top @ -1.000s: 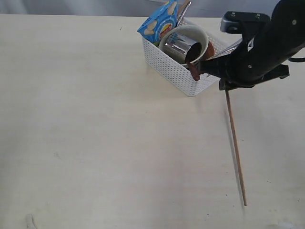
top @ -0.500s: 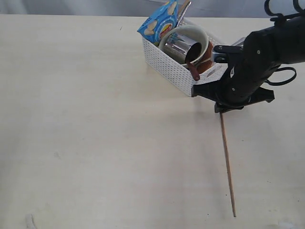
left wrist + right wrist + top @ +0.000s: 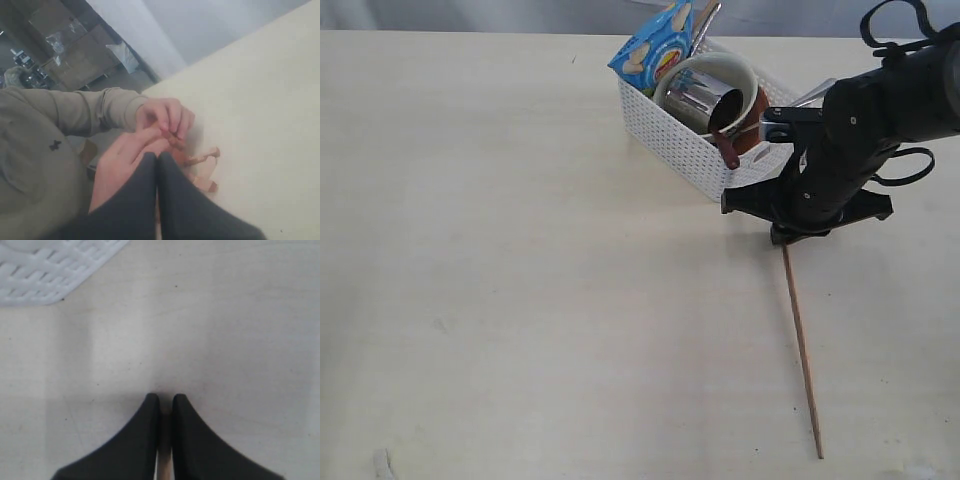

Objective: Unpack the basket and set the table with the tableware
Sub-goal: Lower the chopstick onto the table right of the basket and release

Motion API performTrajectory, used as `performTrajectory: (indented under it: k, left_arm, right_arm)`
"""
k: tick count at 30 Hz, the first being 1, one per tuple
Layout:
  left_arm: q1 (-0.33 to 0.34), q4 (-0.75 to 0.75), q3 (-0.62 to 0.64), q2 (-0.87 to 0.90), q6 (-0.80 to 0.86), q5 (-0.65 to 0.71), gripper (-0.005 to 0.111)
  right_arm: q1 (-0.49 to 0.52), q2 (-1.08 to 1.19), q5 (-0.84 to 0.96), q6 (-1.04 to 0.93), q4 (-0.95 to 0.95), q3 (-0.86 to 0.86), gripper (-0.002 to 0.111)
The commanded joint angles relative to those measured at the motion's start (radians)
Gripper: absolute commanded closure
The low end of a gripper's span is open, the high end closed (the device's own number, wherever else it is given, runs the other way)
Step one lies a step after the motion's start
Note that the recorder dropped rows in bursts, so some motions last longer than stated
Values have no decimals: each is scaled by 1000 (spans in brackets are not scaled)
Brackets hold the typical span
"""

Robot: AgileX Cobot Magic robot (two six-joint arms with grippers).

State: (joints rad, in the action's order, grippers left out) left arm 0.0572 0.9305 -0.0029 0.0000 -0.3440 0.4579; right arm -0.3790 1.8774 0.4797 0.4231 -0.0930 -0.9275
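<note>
White plastic weave marks the basket (image 3: 692,150), which stands on the pale counter (image 3: 520,280) in the upper middle of the exterior view, just right of centre. Inside it a cream bowl (image 3: 740,68) lies tipped on its side with a shiny steel cup (image 3: 695,98) nested in its mouth. A blue packet (image 3: 653,48) stands at the basket's upper left end, and a thin steel handle (image 3: 706,20) pokes up behind it. A red-brown spoon (image 3: 728,150) leans over the near rim beside the bowl. Right of the basket, close to its right corner, the dark right arm bends down, and the right gripper (image 3: 785,236) points at the counter with its jaws pressed onto the top end of one wooden chopstick (image 3: 801,345). The stick slants away from the gripper toward the lower right of the frame; whether its far tip touches the counter cannot be told. The right wrist view shows the two black fingers (image 3: 145,440) almost together, a thin strip of pale wood between them, with bare counter beyond and a corner of the basket further off. The left gripper (image 3: 157,156) does not appear in the exterior view; its own camera shows its jaws pressed together with nothing between them. Beyond it, a person's hands (image 3: 160,120) in an olive sleeve (image 3: 70,112) rest at the counter's edge, near a few small brown pieces (image 3: 202,172) too blurred to name.
</note>
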Motion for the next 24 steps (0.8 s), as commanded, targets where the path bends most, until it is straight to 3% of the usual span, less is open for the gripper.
performTrajectory:
  k: [1, 5, 9, 11, 24]
  left_arm:
    - [2, -1, 3, 0, -5, 3, 107]
    - [2, -1, 3, 0, -5, 3, 107]
    - [2, -1, 3, 0, -5, 3, 107]
    - [2, -1, 3, 0, -5, 3, 107]
    - [2, -1, 3, 0, -5, 3, 107]
  right_arm:
    - [0, 3, -2, -1, -13, 1, 108]
    - [0, 3, -2, -1, -13, 1, 102]
    - [0, 3, -2, -1, -13, 1, 69]
    - [0, 3, -2, -1, -13, 1, 60]
    - [2, -72, 32, -1, -25, -1, 59]
